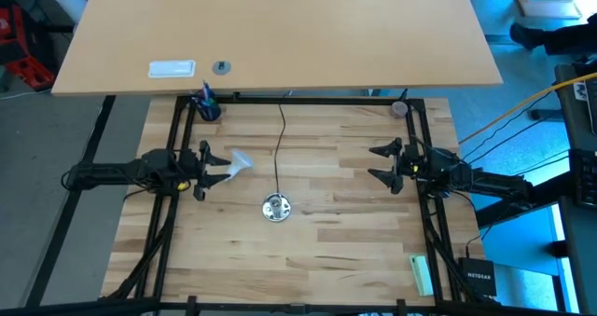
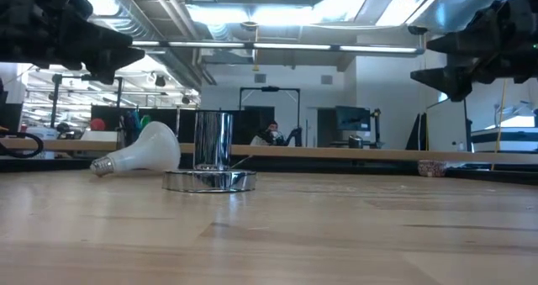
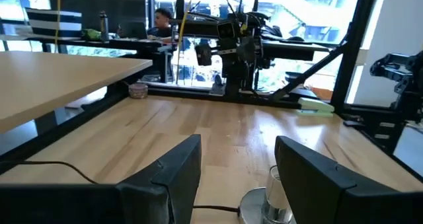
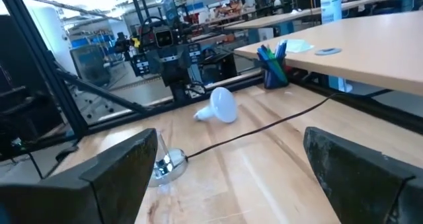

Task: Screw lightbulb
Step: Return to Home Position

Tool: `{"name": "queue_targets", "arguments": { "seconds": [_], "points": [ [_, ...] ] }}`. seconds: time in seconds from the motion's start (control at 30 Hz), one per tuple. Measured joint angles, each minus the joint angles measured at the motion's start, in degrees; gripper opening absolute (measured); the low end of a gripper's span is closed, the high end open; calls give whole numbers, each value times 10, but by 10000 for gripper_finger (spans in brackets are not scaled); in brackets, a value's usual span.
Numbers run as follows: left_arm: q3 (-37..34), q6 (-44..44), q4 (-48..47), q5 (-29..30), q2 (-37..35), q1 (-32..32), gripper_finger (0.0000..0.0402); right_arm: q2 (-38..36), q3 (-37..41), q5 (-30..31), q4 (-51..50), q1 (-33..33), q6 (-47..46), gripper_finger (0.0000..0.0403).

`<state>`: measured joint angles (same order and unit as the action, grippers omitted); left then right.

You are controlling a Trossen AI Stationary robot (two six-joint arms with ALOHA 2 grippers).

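We found the lightbulb (image 1: 240, 162) on its side, left of centre in the high view, neck toward the nearer left arm (image 1: 121, 173), jaws part open (the right arm (image 1: 485, 181) gaped wide).

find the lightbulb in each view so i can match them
High view: lightbulb lies up-left of the silver socket.
Low view: lightbulb on its side, left of socket.
Left wrist view: not in it; socket shows.
Right wrist view: lightbulb beyond socket.
Shared landmark: the silver socket.
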<state>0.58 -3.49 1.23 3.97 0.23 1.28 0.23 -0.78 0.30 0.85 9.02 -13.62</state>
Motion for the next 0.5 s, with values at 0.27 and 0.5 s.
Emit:
{"name": "queue_targets", "arguments": {
  "seconds": [0.27,0.5],
  "points": [
    [0,-1,0,0,0,-1,182,0,0,0,-1,0,-12,380],
    [0,0,0,0,0,-2,182,0,0,0,-3,0,-11,380]
  ]
}}
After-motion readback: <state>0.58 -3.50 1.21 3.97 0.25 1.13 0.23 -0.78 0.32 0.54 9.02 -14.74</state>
